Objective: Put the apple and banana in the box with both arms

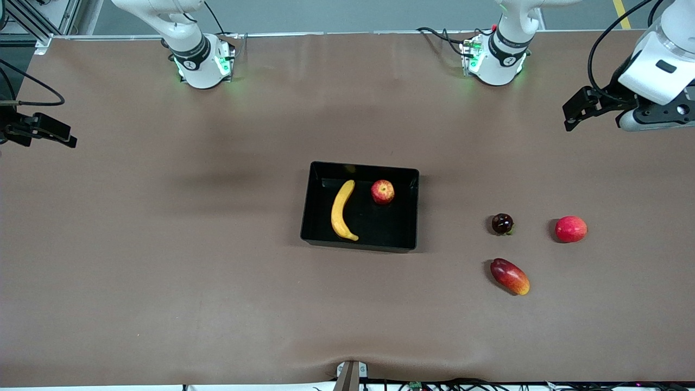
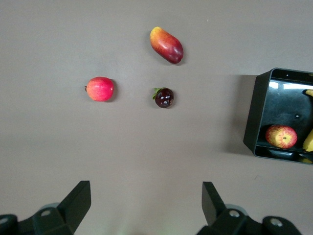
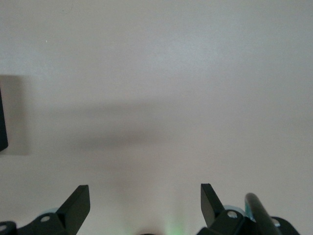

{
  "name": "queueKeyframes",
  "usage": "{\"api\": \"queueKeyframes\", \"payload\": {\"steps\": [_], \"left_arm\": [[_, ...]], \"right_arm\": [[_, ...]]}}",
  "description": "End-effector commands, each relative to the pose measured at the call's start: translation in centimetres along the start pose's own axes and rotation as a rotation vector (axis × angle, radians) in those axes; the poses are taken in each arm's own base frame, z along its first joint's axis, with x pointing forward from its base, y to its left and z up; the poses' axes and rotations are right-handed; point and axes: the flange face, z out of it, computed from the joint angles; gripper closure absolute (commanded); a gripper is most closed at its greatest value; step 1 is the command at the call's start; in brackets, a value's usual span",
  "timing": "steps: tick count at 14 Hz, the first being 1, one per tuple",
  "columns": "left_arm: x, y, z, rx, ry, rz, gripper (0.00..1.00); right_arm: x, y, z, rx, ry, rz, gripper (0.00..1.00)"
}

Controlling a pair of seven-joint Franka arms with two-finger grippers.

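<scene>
The black box (image 1: 414,206) sits mid-table. The yellow banana (image 1: 342,210) and the red apple (image 1: 383,191) both lie inside it, apart from each other. In the left wrist view the box (image 2: 254,117) shows with the apple (image 2: 281,136) in it and a bit of the banana (image 2: 309,141) at the frame's edge. My left gripper (image 1: 576,111) is open and empty, raised over the table's left-arm end; it also shows in the left wrist view (image 2: 146,200). My right gripper (image 1: 40,133) is open and empty over the right-arm end, over bare table in the right wrist view (image 3: 145,203).
Three other fruits lie toward the left arm's end: a pinkish-red round fruit (image 1: 570,229), a small dark round fruit (image 1: 502,224) and an elongated red-and-yellow fruit (image 1: 510,276). They also show in the left wrist view: (image 2: 100,89), (image 2: 164,97), (image 2: 167,45).
</scene>
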Motion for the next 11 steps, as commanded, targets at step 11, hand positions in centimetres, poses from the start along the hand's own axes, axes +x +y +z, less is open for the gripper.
{"api": "queueKeyframes", "payload": {"steps": [11], "left_arm": [[-0.7,-2.5,-2.7,-0.032,0.001,0.039,0.00]], "right_arm": [[0.2,0.5,-0.3,0.000,0.002,-0.001,0.00]]}}
